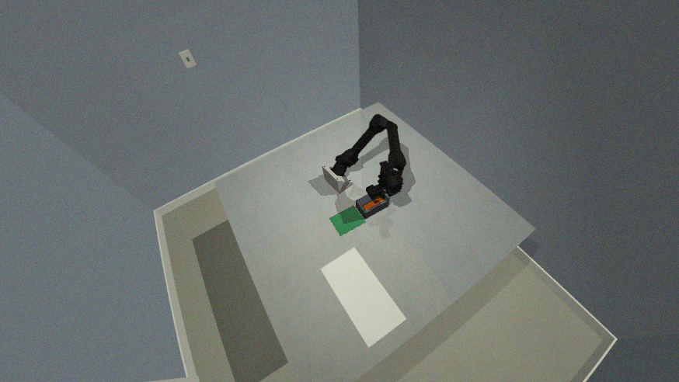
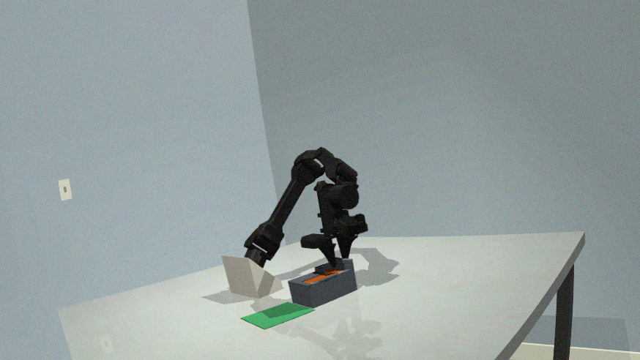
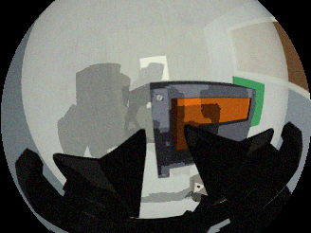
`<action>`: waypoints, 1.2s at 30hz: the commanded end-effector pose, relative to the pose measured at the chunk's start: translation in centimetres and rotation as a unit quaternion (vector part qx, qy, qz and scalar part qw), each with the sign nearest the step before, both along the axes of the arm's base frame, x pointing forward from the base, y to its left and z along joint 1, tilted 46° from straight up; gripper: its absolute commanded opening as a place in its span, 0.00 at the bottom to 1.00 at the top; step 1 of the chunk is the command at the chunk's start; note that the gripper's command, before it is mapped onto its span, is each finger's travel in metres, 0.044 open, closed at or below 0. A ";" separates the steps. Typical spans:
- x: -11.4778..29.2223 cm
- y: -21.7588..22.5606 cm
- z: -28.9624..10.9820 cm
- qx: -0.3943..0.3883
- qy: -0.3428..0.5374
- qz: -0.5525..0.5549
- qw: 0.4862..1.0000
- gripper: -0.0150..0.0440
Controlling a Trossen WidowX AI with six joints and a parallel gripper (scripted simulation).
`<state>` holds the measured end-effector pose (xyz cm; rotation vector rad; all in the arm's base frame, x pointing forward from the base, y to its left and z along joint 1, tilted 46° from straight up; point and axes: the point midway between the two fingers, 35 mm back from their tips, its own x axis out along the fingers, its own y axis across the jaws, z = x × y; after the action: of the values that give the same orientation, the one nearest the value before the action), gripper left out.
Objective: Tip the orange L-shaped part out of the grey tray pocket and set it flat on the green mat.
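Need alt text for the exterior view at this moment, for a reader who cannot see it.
A black robot arm bends down over a grey tray, its partly closed, empty gripper poised at the far end of the orange part lying in the pocket. A green mat lies on the table in front of the tray.

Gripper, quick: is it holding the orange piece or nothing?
Gripper: partly closed, holding nothing, fingertips down at the orange part in the grey tray.

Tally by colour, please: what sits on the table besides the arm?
Orange: 1, the L-shaped part
Grey: 1, the tray
Green: 1, the mat
Beige: 1, the wedge block at the arm's foot
Total: 4
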<state>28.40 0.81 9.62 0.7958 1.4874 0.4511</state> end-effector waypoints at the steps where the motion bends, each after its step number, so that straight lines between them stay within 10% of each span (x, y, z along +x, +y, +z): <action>1: 0.0 0.2 -0.2 0.001 -0.002 -0.005 1.000 0.56; 36: 0.3 2.7 -2.5 0.002 -0.003 -0.005 1.000 0.56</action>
<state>28.87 3.09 7.37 0.8069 1.4671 0.4416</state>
